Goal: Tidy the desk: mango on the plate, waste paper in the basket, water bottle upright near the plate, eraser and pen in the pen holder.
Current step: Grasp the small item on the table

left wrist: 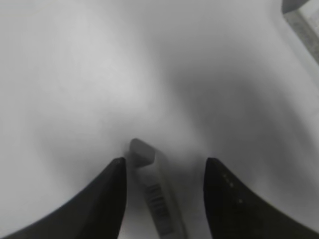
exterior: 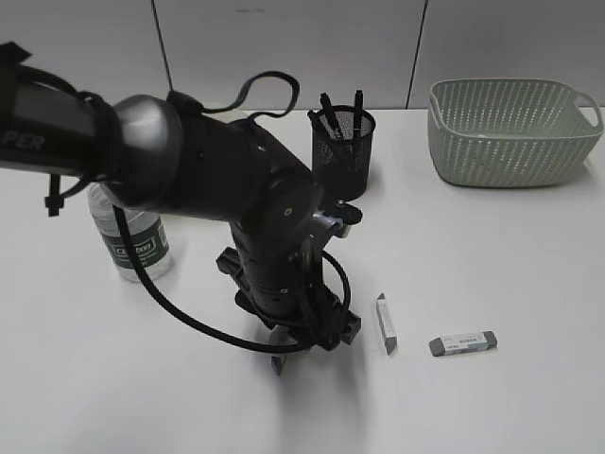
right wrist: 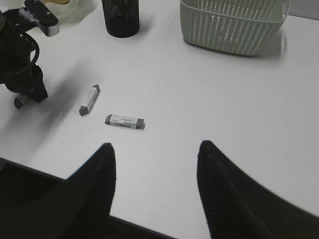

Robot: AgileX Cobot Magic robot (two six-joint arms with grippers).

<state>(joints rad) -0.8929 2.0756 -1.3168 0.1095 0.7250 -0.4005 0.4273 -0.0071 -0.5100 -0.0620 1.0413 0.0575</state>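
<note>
My left gripper [exterior: 284, 357] is down at the desk [exterior: 492, 255], open. Its jaws [left wrist: 164, 162] straddle a grey-and-white eraser [left wrist: 155, 196] that lies flat, close to the left jaw. A second eraser [exterior: 386, 323] and a third eraser [exterior: 462, 343] lie to the right. The black mesh pen holder [exterior: 343, 151] holds pens. The water bottle [exterior: 137, 241] stands upright behind the left arm. The green basket [exterior: 510, 128] is at the back right. My right gripper [right wrist: 154, 149] is open and empty above the desk's front edge. The plate's rim [right wrist: 75, 12] shows at the far left; mango and waste paper are not clearly visible.
The left arm's bulk [exterior: 217, 180] covers the middle left of the desk and hides what lies behind it. The two loose erasers also show in the right wrist view [right wrist: 88, 99] [right wrist: 124, 121]. A grey wall runs behind the desk.
</note>
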